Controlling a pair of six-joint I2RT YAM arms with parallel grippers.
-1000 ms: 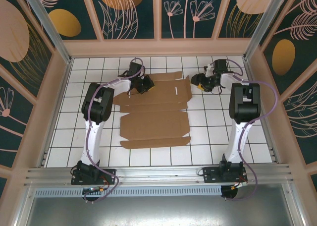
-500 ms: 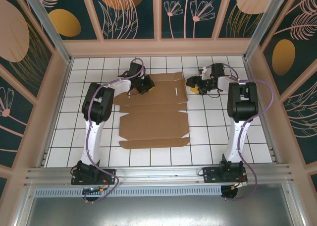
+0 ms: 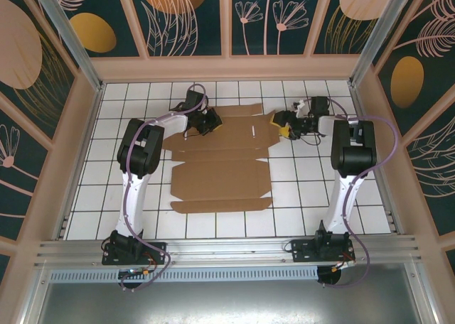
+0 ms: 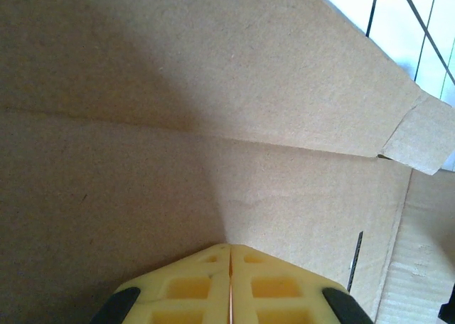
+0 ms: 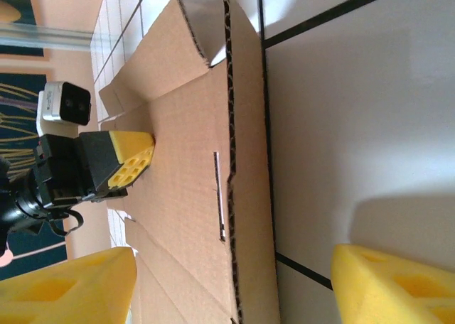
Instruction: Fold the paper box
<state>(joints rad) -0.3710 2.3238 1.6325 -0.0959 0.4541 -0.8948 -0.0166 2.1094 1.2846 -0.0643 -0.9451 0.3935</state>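
The paper box lies flat and unfolded on the white tiled floor, a brown cardboard sheet with flaps and crease lines. My left gripper is shut, and its yellow tips rest on the sheet's far panel. In the left wrist view its fingers meet against the cardboard just below a crease. My right gripper stands open at the sheet's far right edge. In the right wrist view its jaws straddle the edge flap of the cardboard beside a narrow slot. The left gripper shows beyond.
Patterned walls with wooden frames close in the floor on three sides. A metal rail carries both arm bases at the near edge. Bare white tiles lie right of the sheet and along its left side.
My right gripper shifted left toward the sheet's right edge, then back a little, and its jaws opened wider. The left gripper stayed shut in place on the cardboard.
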